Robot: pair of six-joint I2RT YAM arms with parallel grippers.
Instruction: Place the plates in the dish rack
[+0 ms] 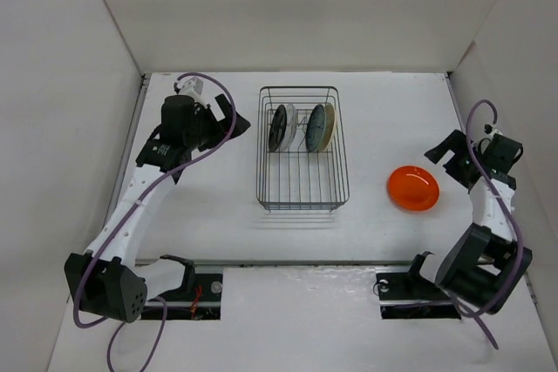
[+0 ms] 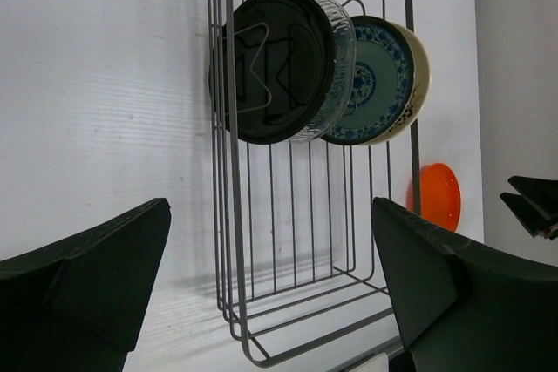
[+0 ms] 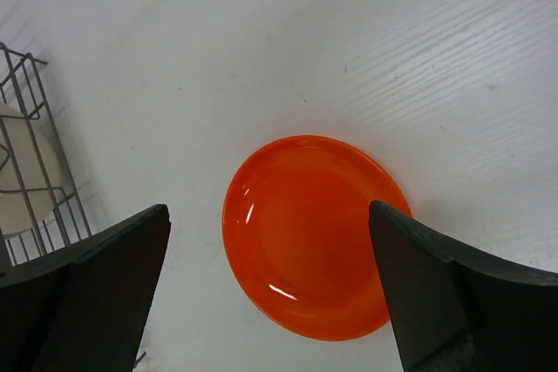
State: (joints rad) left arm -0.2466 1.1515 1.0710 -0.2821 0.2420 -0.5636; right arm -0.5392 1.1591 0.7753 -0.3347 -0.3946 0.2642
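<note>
The black wire dish rack (image 1: 260,150) stands at mid-table. Four plates stand upright in its far half: black (image 1: 277,129), clear glass (image 1: 287,125), teal patterned (image 1: 317,127) and cream (image 1: 329,125). The left wrist view shows the same: rack (image 2: 228,215), black (image 2: 279,67), glass (image 2: 338,45), teal (image 2: 375,80), cream (image 2: 418,76). The orange plate (image 1: 413,187) lies flat on the table right of the rack. My left gripper (image 1: 234,115) is open and empty, left of the rack. My right gripper (image 1: 445,161) is open and empty, raised off the table to the back right of the orange plate (image 3: 314,237).
White walls enclose the table on the left, back and right. The rack's near half holds only bare prongs. In the right wrist view the rack's corner (image 3: 35,128) with the cream plate (image 3: 22,185) shows at the left edge.
</note>
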